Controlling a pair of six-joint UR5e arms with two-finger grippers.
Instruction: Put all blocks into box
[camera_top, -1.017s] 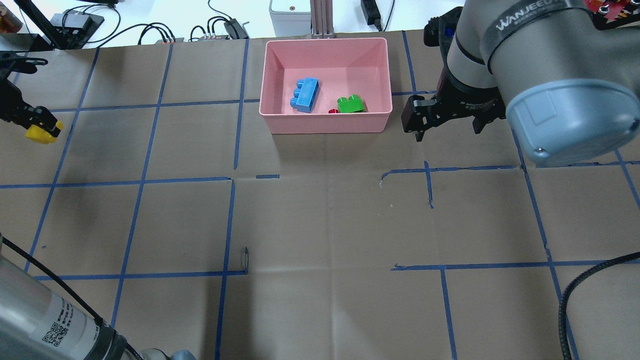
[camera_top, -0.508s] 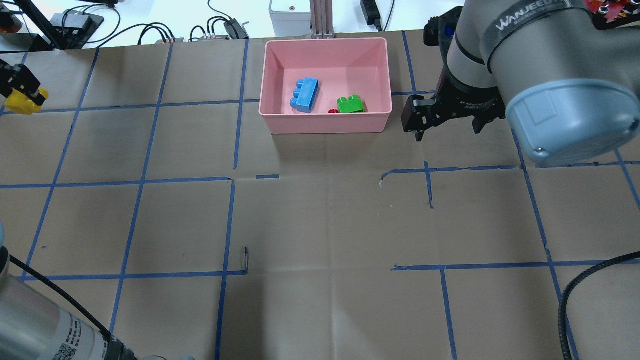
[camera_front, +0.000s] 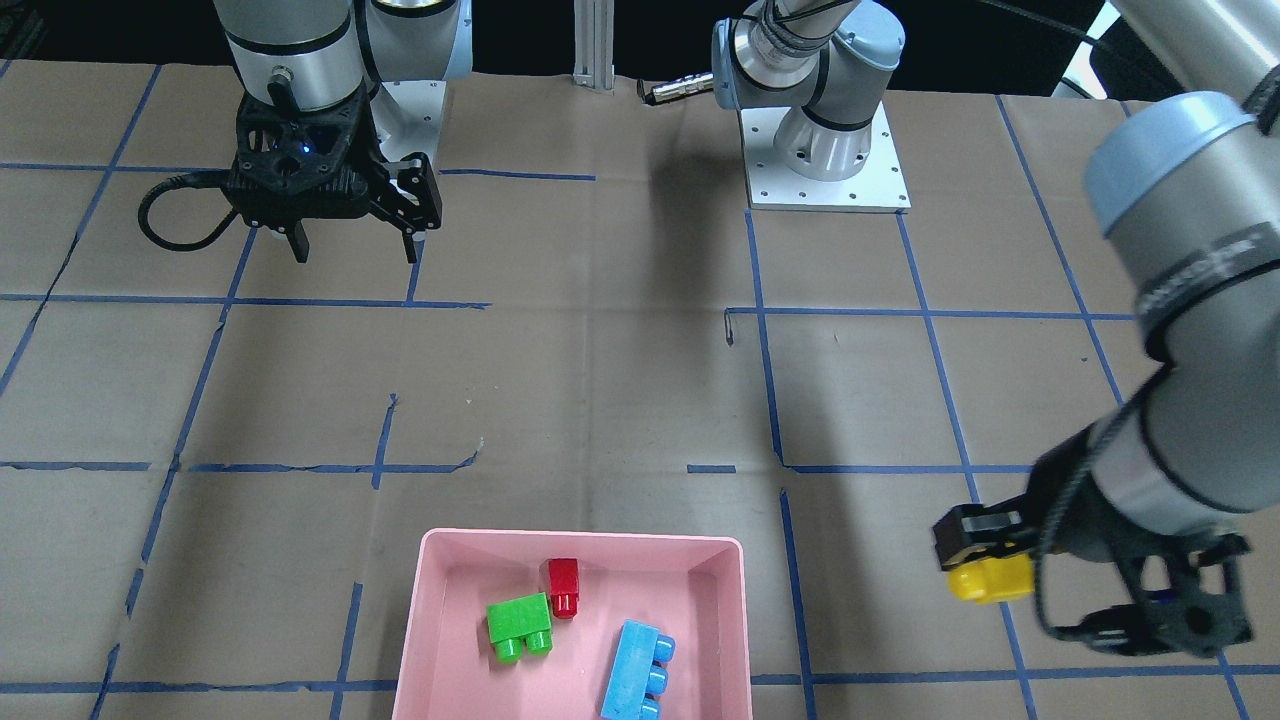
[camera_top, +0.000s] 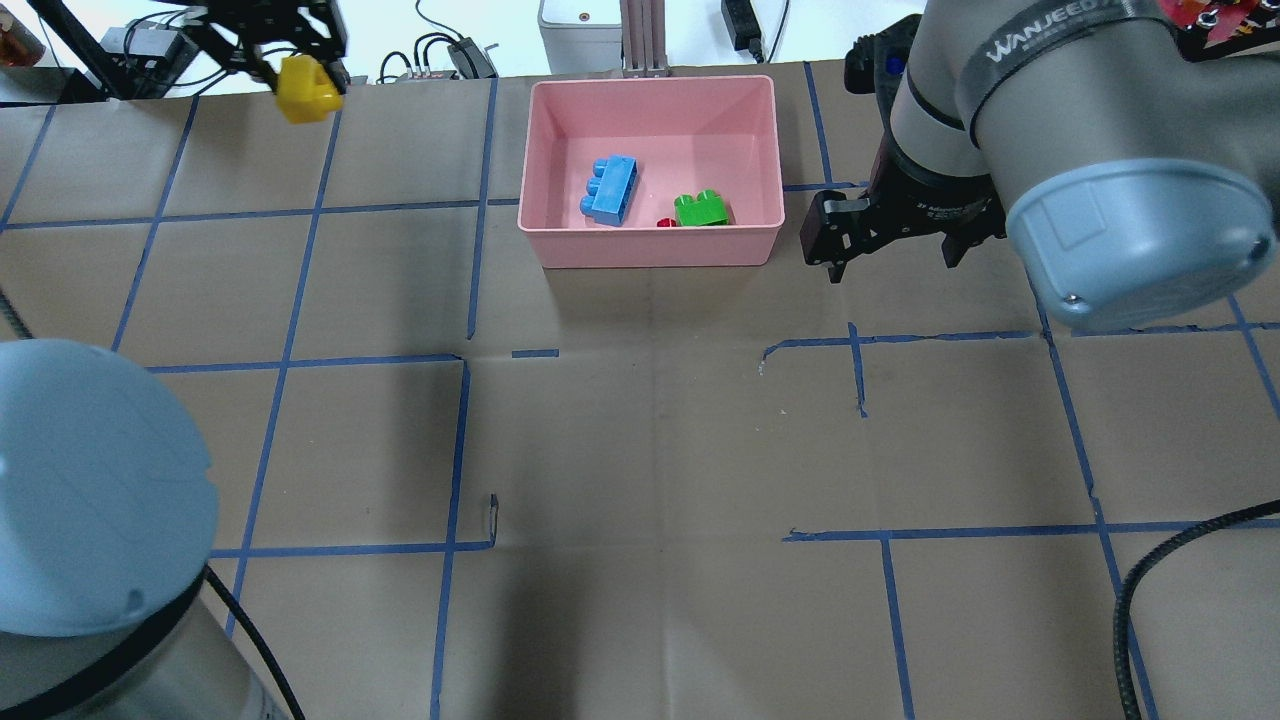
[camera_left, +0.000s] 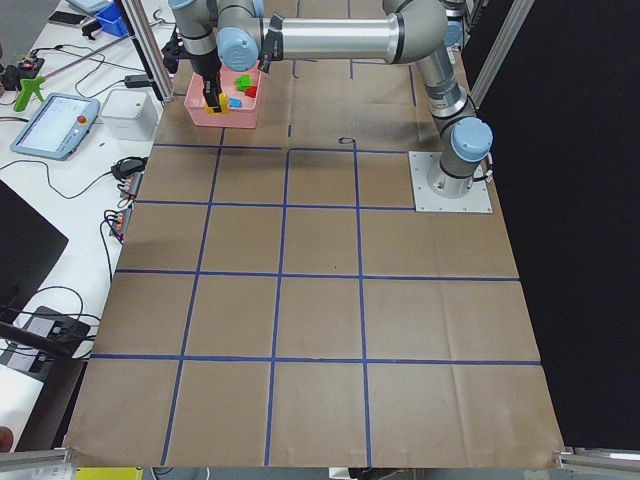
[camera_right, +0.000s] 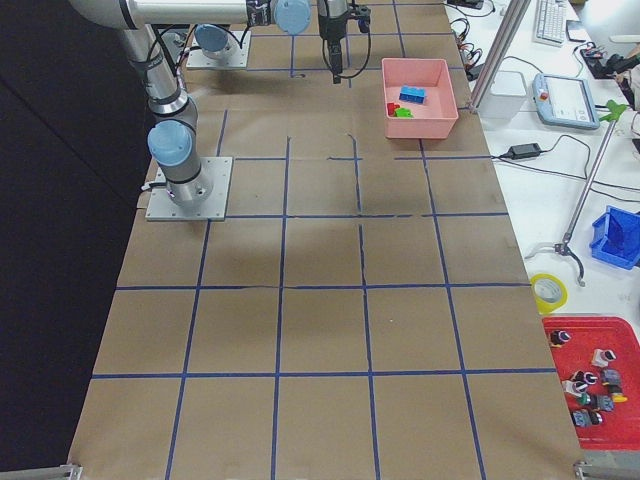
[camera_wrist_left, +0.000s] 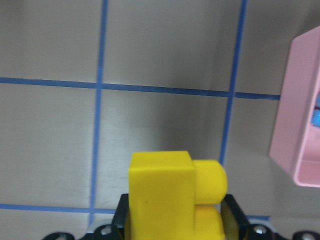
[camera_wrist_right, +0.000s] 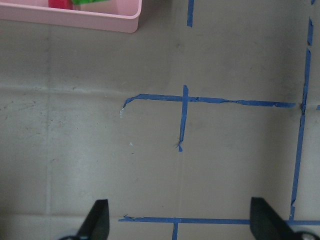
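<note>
While the yellow block (camera_top: 305, 92) hangs clear of the table at the upper left of the overhead view, it is pinched between the fingers of the left gripper (camera_front: 988, 570), studs pointing sideways; it is well apart from the pink box (camera_top: 650, 248), which sits at the top centre of that view; in the left wrist view the box's wall shows only at the right edge. Inside the box lie the light-blue block (camera_top: 610, 190) toward its left, the green block (camera_top: 700, 209) near its front wall, and the tiny red block (camera_top: 664, 222) just beside the green one. To the right of the box in the overhead view, the right gripper (camera_top: 893, 262) hovers above the brown paper table (camera_top: 650, 450) with its fingers spread wide and nothing between them; blue tape lines (camera_top: 300, 210) cross the paper in a grid.
</note>
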